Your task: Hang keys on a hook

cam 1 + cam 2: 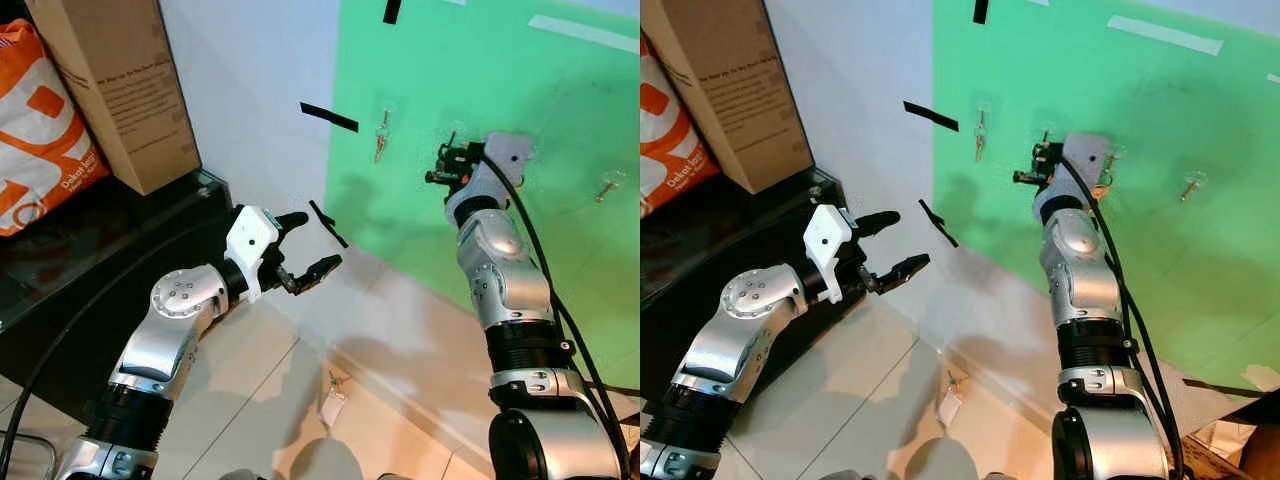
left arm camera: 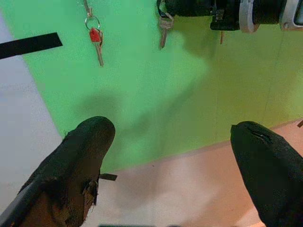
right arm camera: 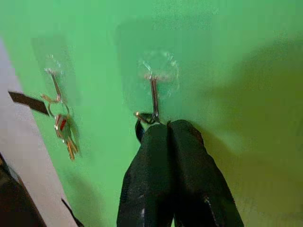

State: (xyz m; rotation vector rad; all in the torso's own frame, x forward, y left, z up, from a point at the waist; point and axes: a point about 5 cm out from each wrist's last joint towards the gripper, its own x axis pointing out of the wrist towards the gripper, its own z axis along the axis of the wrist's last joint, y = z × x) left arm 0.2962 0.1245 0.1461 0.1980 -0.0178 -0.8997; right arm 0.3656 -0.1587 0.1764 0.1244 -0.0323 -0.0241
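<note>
From the head camera I see my right gripper (image 1: 440, 165) raised against the green wall panel (image 1: 560, 90), its fingers clamped on a key. My left gripper (image 1: 308, 245) waits below the panel with its fingers apart.

The left wrist camera shows the key (image 2: 164, 33) hanging blade-down under the gripper, beside a red-tagged key set (image 2: 96, 40) already hung.

In the right wrist camera the clear adhesive hook (image 3: 154, 97) sits right at my fingertips. I judge the key light, stiff and slippery, best pinched near its ring.
</note>
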